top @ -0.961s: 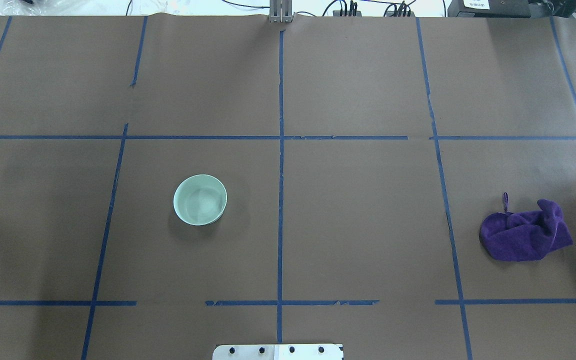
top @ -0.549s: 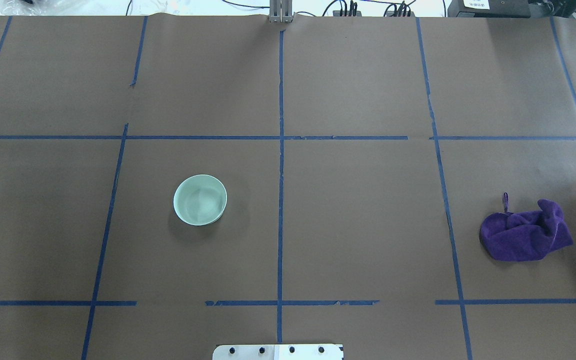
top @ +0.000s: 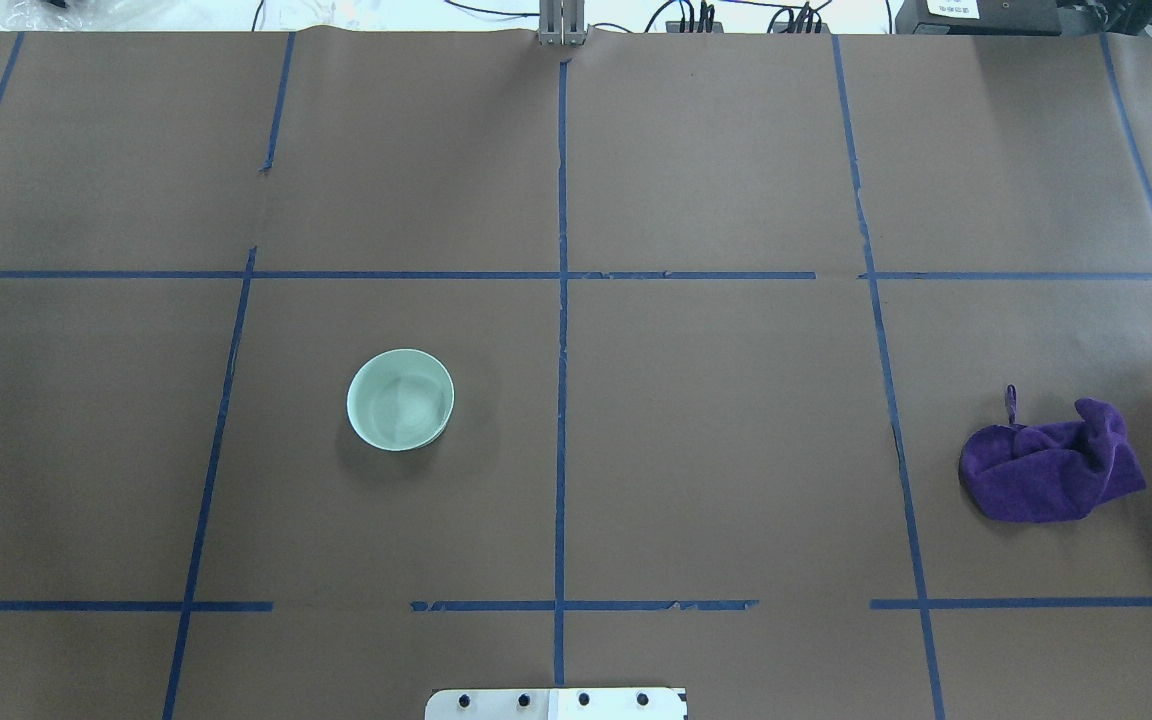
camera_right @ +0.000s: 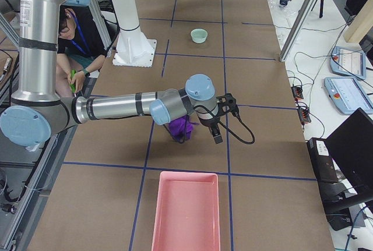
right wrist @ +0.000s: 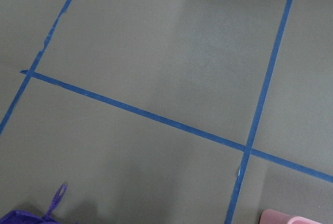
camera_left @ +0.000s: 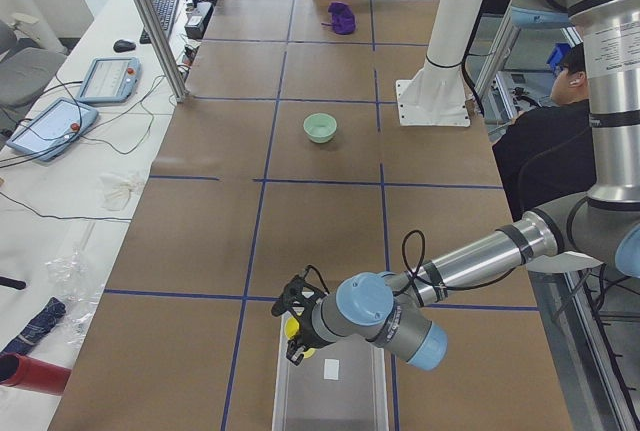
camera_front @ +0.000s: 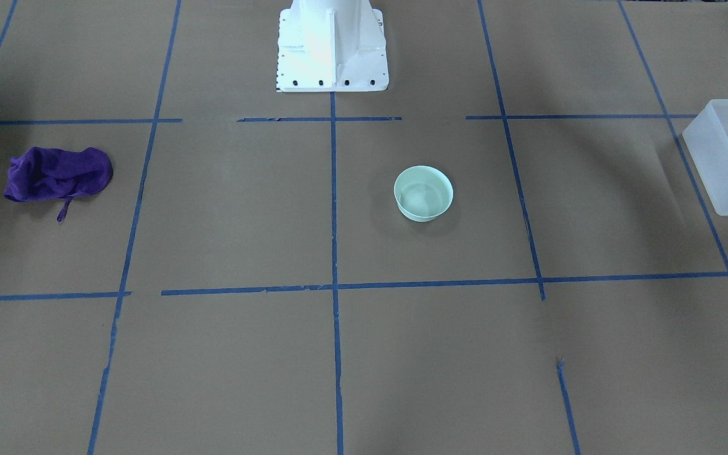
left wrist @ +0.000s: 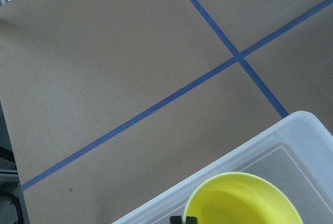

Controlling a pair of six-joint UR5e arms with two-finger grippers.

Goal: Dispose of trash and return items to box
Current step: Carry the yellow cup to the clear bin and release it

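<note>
My left gripper point(camera_left: 296, 335) is shut on the small yellow cup point(left wrist: 242, 201) and holds it over the end of the translucent white box point(left wrist: 244, 151). The box also shows at the front-facing view's right edge point(camera_front: 711, 165). The mint-green bowl point(top: 400, 399) stands upright and empty on the table, left of the centre line, far from both grippers. My right gripper point(camera_right: 211, 132) hovers just beside the purple cloth point(camera_right: 182, 127). It shows only in the exterior right view, and it is open.
The purple cloth point(top: 1051, 472) lies crumpled on the table's right side. A pink tray point(camera_right: 186, 216) stands at the table's right end. The white robot base point(camera_front: 331, 44) is at the near middle edge. A seated person point(camera_right: 76, 41) is behind the robot.
</note>
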